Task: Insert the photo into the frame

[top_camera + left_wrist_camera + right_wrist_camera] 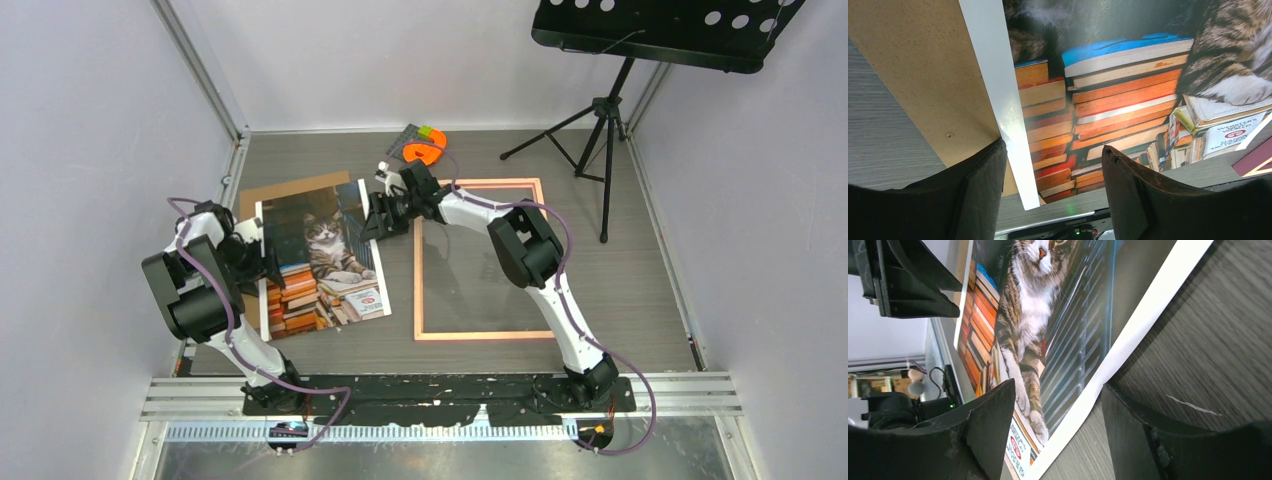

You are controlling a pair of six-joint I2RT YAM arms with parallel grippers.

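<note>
The photo (322,260), a cat on book stacks with a white border, lies on the table left of centre, partly over a brown backing board (288,189). The pink frame (480,258) lies flat to its right. My left gripper (268,262) is open at the photo's left edge, its jaws astride the white border (1005,100). My right gripper (378,222) is open at the photo's right edge, with the border (1128,340) between its jaws. The photo also fills the left wrist view (1128,95) and shows in the right wrist view (1038,325). Neither gripper grips it.
A black music stand (610,130) stands at the back right. An orange object (424,152) and a small colourful item (428,132) lie at the back centre. Walls close in the left, back and right sides.
</note>
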